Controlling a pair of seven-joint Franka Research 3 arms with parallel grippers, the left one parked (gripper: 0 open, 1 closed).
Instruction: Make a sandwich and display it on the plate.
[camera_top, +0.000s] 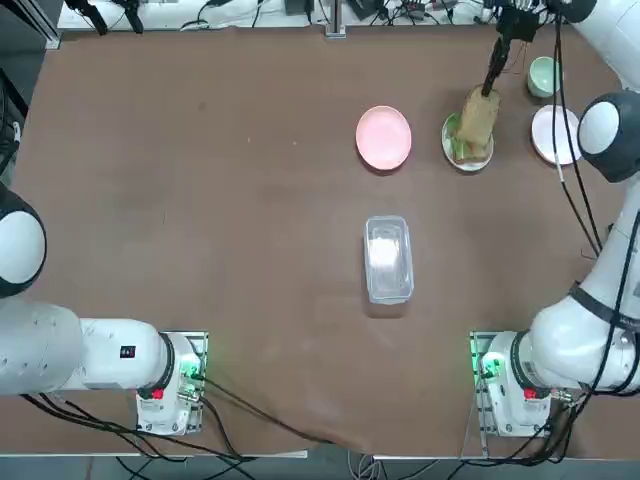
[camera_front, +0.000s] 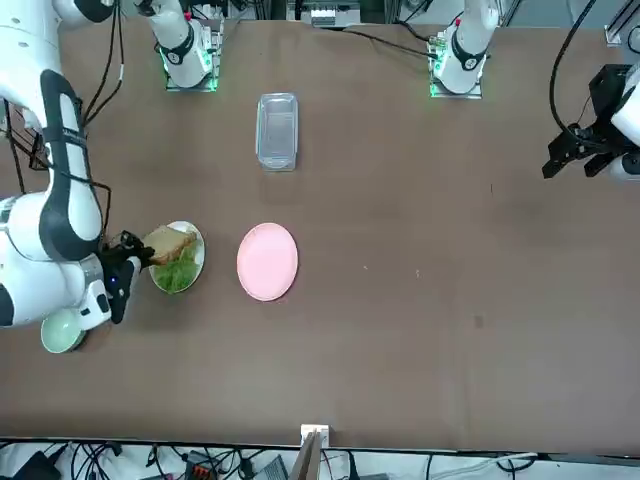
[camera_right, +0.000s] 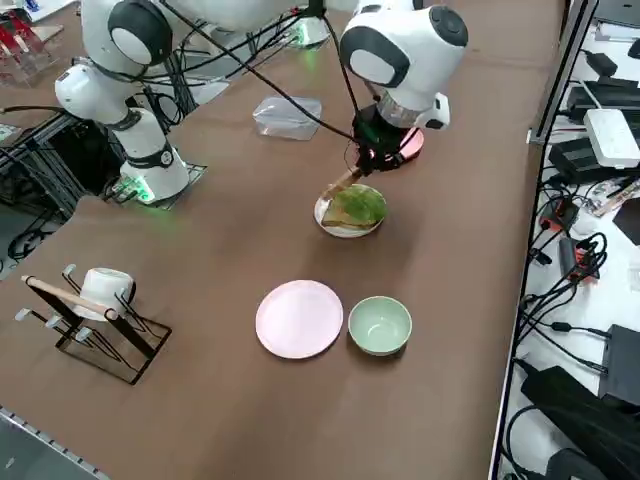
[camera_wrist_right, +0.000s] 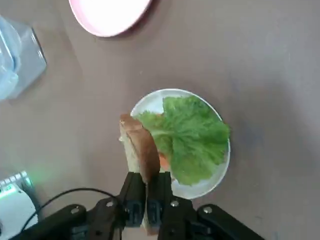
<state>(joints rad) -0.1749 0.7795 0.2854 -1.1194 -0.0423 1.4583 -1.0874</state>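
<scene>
Across the brown table (camera_top: 250, 200) reaches the white right arm (camera_top: 590, 300), the biggest thing on it. The black rack (camera_right: 110, 340), with a white cup (camera_right: 103, 290) in it, stands off to the robot's right. The right gripper (camera_wrist_right: 147, 177) is pinching a toasted bread slice (camera_wrist_right: 141, 145) by one end, above the edge of the white plate (camera_wrist_right: 150, 103), the slice tilted up on its edge with its far end over the lettuce side. The clear container (camera_top: 388, 260) sits nearer the arm bases, and the pink plate (camera_top: 383, 138) is to the left of the white plate. A pale plate (camera_right: 299, 319) lies to its right (rather close to the arm, I'd say), with the green bowl (camera_right: 380, 326) just beside it. The rest of the sandwich is on the white plate, just beyond the fingertips: lower bread (camera_right: 345, 222), then green lettuce (camera_wrist_right: 192, 137) over it, and small orange bits (camera_wrist_right: 164, 161) peeking out beside the held slice.
</scene>
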